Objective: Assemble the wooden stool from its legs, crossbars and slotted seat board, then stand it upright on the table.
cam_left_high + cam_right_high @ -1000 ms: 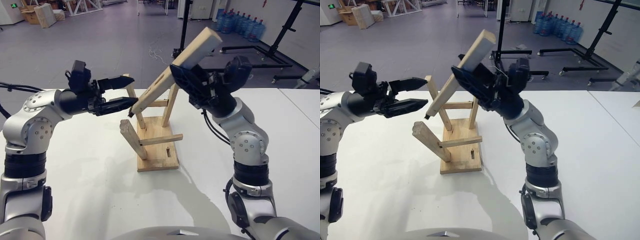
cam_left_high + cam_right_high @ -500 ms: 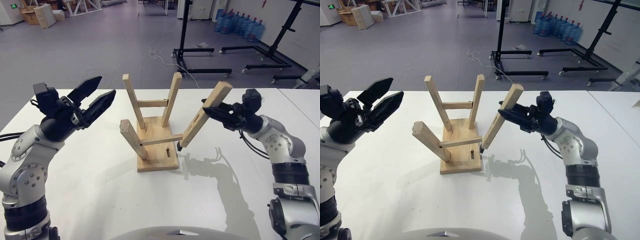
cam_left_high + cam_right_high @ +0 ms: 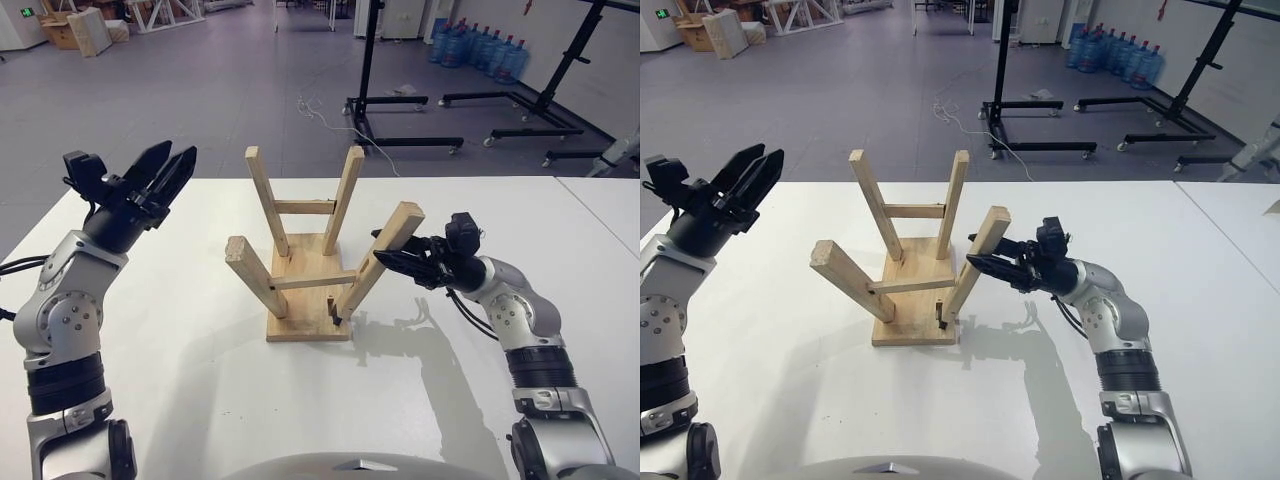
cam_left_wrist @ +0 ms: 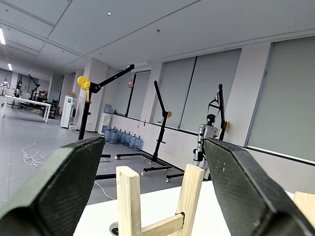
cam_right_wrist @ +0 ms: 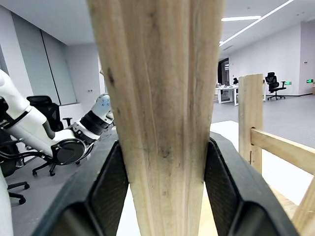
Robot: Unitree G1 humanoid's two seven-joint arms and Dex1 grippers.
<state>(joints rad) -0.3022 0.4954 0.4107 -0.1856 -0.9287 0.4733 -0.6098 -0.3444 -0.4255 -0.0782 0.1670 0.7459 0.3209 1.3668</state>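
Wooden seat board (image 3: 305, 312) lies flat on table (image 3: 180, 380), so legs go in from above; three legs (image 3: 262, 205) with crossbars (image 3: 305, 207) stand on it. Right gripper (image 3: 386, 256) pinches fourth leg (image 3: 372, 272), tilted, lower end at board's near right corner, probably seeking slot. Left gripper (image 3: 172, 158) raised well apart, spread, empty.
Left wrist view: fingers (image 4: 54, 187) wide apart, nothing between.
Right wrist view: pads (image 5: 110, 196) pressed on both sides of fourth leg (image 5: 162, 98).

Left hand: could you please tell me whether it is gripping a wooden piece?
No, the left hand is open and empty in the air, well apart from the stool.
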